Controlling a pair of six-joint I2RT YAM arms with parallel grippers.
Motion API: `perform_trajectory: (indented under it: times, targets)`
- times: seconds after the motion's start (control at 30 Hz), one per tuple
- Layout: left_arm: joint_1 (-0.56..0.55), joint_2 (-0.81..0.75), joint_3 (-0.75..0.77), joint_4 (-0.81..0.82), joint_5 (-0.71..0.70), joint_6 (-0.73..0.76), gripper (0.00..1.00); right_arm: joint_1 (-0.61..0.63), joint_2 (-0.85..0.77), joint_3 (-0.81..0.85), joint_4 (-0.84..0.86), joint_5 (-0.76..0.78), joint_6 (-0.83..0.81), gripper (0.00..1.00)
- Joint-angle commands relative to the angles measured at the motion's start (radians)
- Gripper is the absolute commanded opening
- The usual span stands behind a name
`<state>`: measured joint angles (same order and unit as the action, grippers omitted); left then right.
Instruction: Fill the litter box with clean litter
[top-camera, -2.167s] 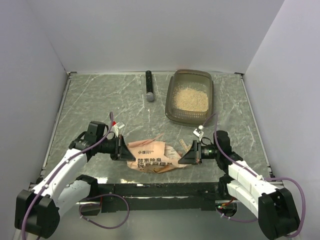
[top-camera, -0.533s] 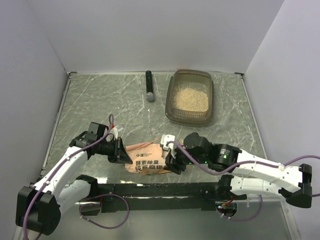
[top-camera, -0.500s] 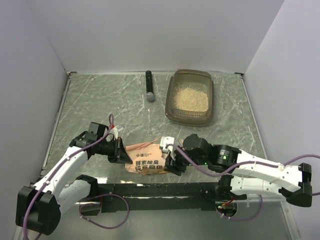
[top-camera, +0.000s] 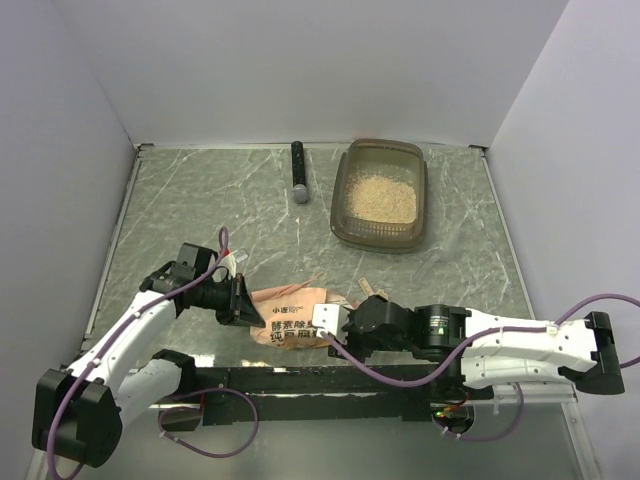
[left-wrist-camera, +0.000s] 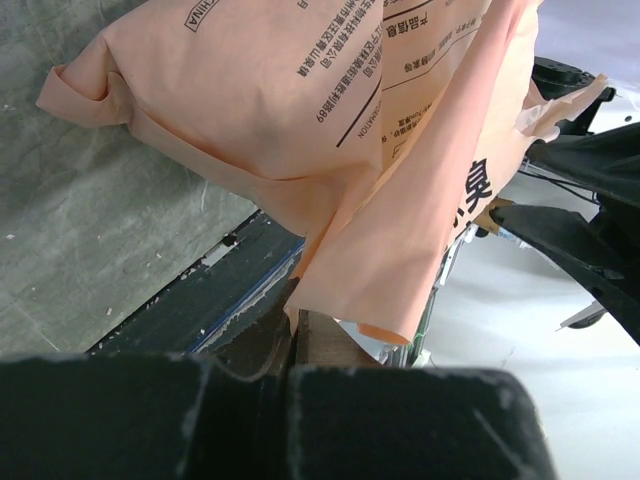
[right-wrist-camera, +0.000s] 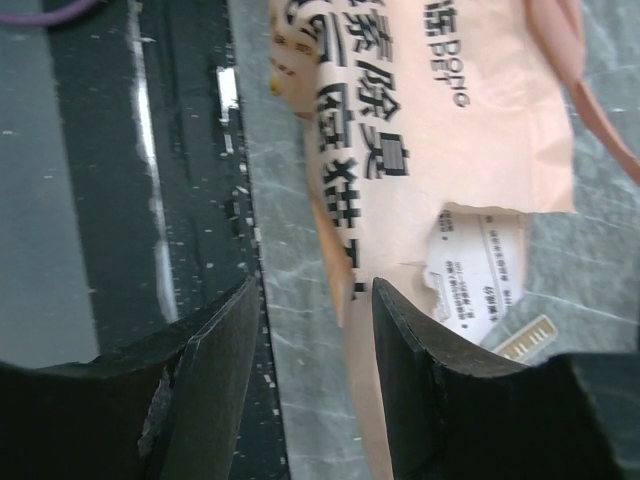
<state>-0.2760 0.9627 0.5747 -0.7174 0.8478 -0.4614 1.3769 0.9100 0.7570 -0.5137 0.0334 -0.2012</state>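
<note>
Pouch (top-camera: 290, 318) at near edge of tabletop (top-camera: 200, 210)
My left claw (top-camera: 247, 300) pinches its limp, crinkled film; my right claw (top-camera: 325, 325) gapes over the torn edge. Grainy clean litter (top-camera: 380, 198) lies in the round-cornered litter box (top-camera: 340, 205), far right, bare stone between.

Rear-right: clean litter (top-camera: 380, 198) in litter box (top-camera: 378, 240); pouch (top-camera: 290, 318) front-centre btwn left gripper (top-camera: 251, 307) & right gripper (top-camera: 332, 322).

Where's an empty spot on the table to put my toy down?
Best is the bare table on the left, between the left wall and the black stick. There's room too between the litter box and the right arm. The near edge is crowded: the left gripper and right gripper both meet the orange pouch there.
</note>
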Motion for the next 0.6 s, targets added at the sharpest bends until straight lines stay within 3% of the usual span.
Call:
perform_trajectory:
  times: [0.0,0.4,0.5,0.57]
  targets:
    - [0.004,0.008,0.033,-0.014,-0.035,0.024,0.01,0.013,0.016,-0.005,0.038,0.092,-0.053,0.56]
    - [0.004,0.021,0.047,-0.013,-0.021,0.03,0.01,0.013,0.104,-0.062,0.087,0.079,-0.044,0.51]
    - [0.004,0.022,0.059,-0.016,-0.013,0.035,0.01,0.011,0.138,-0.062,0.075,0.1,-0.041,0.4]
    - [0.004,0.024,0.074,-0.016,-0.01,0.036,0.01,0.011,0.158,-0.056,0.064,0.112,-0.038,0.26]
